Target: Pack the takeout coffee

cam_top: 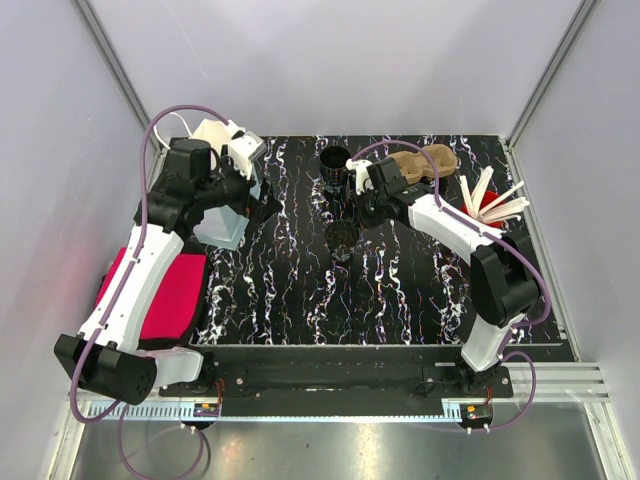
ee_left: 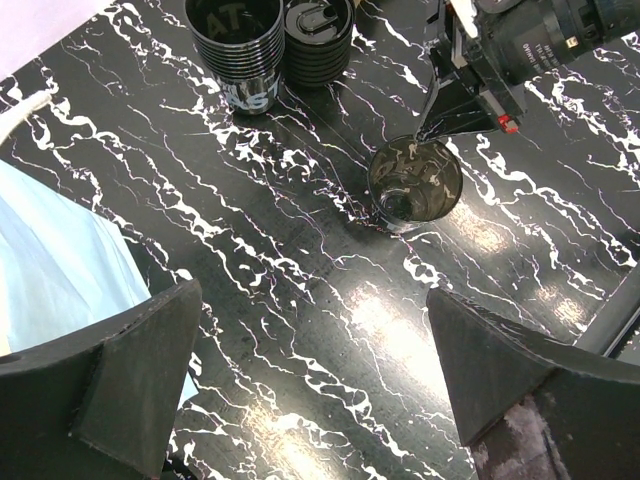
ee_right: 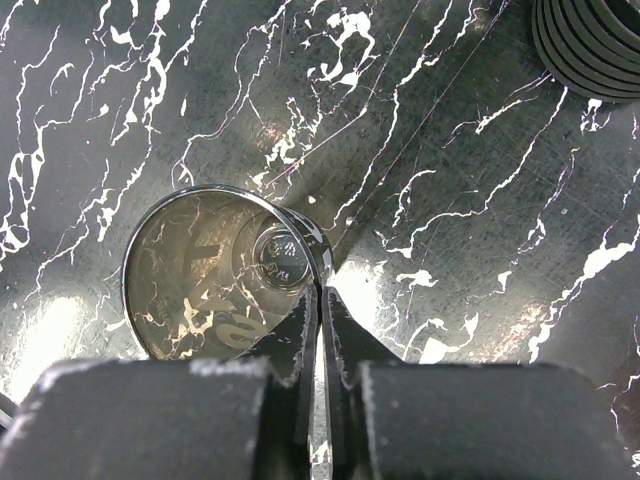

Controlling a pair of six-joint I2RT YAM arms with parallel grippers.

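R end effector (ee_right: 320, 300) clamped on the cup (ee_right: 215, 265) rim, one finger inside, prob. to let go of it. Cup stands mid-surface (ee_left: 300, 250), near the cup stack (ee_left: 235, 45). L end effector (ee_left: 315, 340) gapes wide, empty, beside the bag (ee_left: 50, 270), ready I'd guess.

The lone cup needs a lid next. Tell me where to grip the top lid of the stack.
Take the top lid by its outer rim, from straight above. It lies flat on the lid stack, so its whole top face is exposed. The cup stack stands close beside it; probably pinch across the two edges clear of that.
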